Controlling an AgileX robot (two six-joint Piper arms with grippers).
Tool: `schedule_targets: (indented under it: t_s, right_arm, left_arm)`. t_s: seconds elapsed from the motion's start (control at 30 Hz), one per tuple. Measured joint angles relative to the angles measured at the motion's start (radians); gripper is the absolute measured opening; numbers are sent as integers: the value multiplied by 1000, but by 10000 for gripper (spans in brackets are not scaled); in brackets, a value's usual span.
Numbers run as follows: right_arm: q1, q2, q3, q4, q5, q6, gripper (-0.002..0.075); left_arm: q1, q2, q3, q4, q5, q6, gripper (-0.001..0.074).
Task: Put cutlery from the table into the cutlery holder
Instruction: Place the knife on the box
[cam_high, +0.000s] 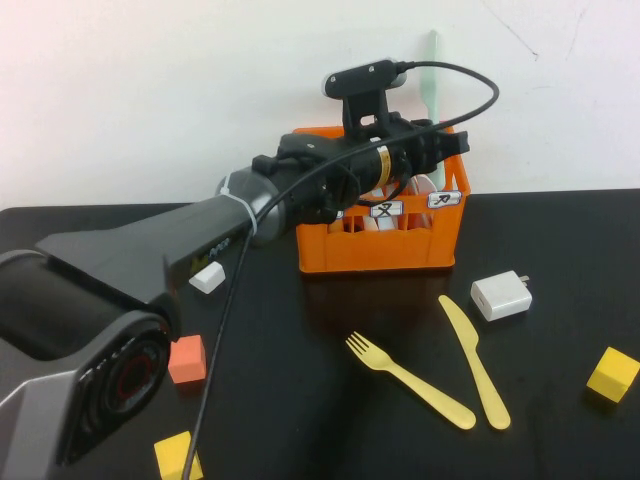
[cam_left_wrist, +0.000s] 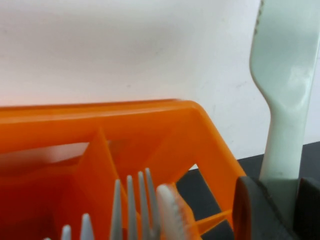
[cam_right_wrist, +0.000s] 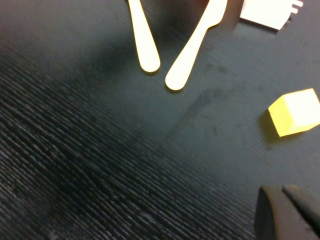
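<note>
My left gripper hangs above the right end of the orange cutlery holder, shut on the pale mint-green knife, which stands upright above it. In the left wrist view the knife rises from between my left gripper's dark pads, beside the holder's wall. A yellow fork and a yellow knife lie on the black table in front of the holder. My right gripper is shut and empty, well above the table near the fork handle and knife handle.
Pale grey fork tines stand inside the holder. A white charger plug lies right of the yellow knife. Loose cubes sit around: yellow at right, orange, yellow and white at left.
</note>
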Motion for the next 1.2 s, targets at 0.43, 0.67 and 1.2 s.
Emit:
schedule_targets:
  t_s: [0.43, 0.67, 1.2]
  right_arm:
    - [0, 0, 0, 2, 10, 0, -2]
    - [0, 0, 0, 2, 10, -2, -2]
    - [0, 0, 0, 2, 10, -29, -2]
  left_arm:
    - [-33, 17, -12, 12, 102, 3, 130]
    - [-33, 17, -20, 115, 25, 8, 132]
    - [-46, -2, -21, 137, 66, 92, 335]
